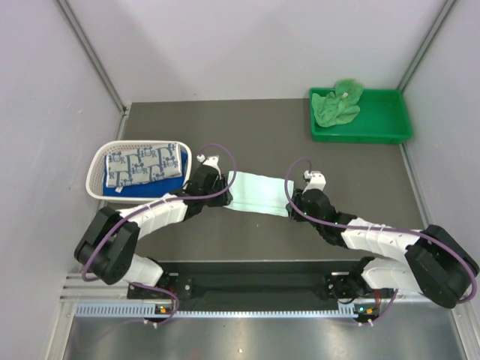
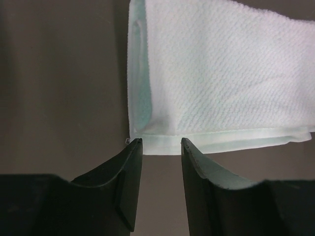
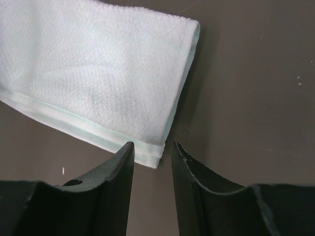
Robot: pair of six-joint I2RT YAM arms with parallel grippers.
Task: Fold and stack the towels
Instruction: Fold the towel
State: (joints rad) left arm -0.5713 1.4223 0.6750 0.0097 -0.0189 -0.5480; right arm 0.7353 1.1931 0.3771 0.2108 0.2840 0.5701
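**Four towels in view, both pairs of jaws open at the mint one**

Four towels show: one pale mint-white towel (image 1: pixel 257 193), one blue-grey patterned towel (image 1: pixel 144 165), one royal blue towel (image 1: pixel 129 192) and one bright green towel (image 1: pixel 337 105). There are two arms, one white basket (image 1: pixel 95 169) and one green tray (image 1: pixel 390 126).

The mint towel lies folded into a flat band on the dark surface (image 1: pixel 262 139), stretched between the left arm (image 1: pixel 154 216) and the right arm (image 1: pixel 364 236). The left jaws stand parted, tips right at the towel's near hem beside its left corner, bare surface showing in the gap. The right jaws are parted too, and the towel's right near corner sits just ahead of the gap between their tips.

The patterned towel rests folded on the blue one inside the basket, far left. The green towel lies crumpled in the tray at the far right corner, well apart from the arms. Nothing lies between the jaws and the mint towel
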